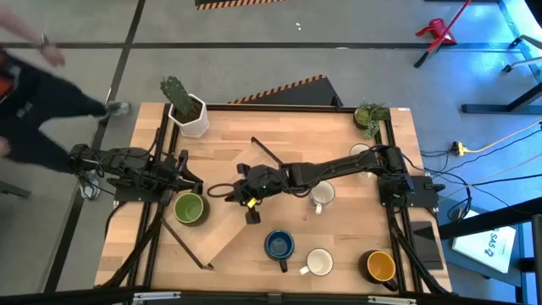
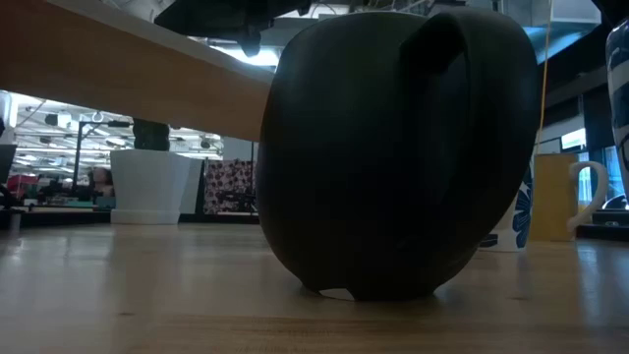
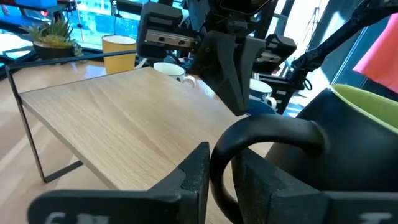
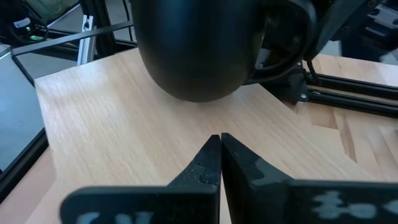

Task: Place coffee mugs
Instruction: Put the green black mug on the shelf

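Note:
The green mug [image 1: 190, 208], dark outside and green inside, is held above the table left of centre. My left gripper [image 1: 188, 186] is at its far side and shut on its handle. My right gripper [image 1: 251, 213] reaches across from the right. It is shut, touches nothing, and faces the mug [image 4: 193, 50] over the wood. A dark blue mug [image 1: 279, 246], two pale mugs [image 1: 323, 196] [image 1: 319, 263] and a yellow-orange mug [image 1: 381, 266] stand on their bases to the right. Another white mug [image 1: 360, 152] is partly hidden under the right arm. My left gripper [image 3: 225, 186] pinches the green mug's handle loop [image 3: 224, 155] between its two fingers, at the part farthest from the mug wall. The fingers come roughly level from the table's far-left side. The mug is held upright with its base [image 2: 354, 287] off the table.
A low wooden shelf [image 1: 222, 233] on thin black legs lies slantwise mid-table, below the green mug. A white pot with a cactus [image 1: 188, 108] and a small green plant [image 1: 371, 114] stand at the far corners. A person [image 1: 34, 93] moves beyond the far-left corner.

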Controlling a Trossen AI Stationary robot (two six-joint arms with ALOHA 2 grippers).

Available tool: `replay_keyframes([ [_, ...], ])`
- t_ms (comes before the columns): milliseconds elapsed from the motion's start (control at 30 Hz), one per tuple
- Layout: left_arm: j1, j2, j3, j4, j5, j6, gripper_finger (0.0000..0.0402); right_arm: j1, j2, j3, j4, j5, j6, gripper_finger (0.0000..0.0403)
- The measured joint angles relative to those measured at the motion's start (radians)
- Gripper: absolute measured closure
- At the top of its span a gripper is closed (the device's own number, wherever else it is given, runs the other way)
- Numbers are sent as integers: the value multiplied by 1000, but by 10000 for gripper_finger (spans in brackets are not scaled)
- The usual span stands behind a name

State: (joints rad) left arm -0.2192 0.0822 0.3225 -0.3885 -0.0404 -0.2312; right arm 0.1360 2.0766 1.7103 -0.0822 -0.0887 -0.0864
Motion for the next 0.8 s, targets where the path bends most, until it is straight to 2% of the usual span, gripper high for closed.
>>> replay_keyframes([
  [167, 0, 0, 0, 0, 1, -7, 317, 0, 0, 0, -4, 0, -1, 403],
  [433, 0, 0, 0, -1, 53, -43, 241, 0, 0, 0, -4, -1, -23, 403],
  [533, 0, 1, 0, -10, 36, -51, 219, 0, 1, 0, -4, -1, -25, 403],
  [800, 0, 1, 1, -21, 32, -55, 210, 0, 1, 0, -3, -16, -27, 403],
])
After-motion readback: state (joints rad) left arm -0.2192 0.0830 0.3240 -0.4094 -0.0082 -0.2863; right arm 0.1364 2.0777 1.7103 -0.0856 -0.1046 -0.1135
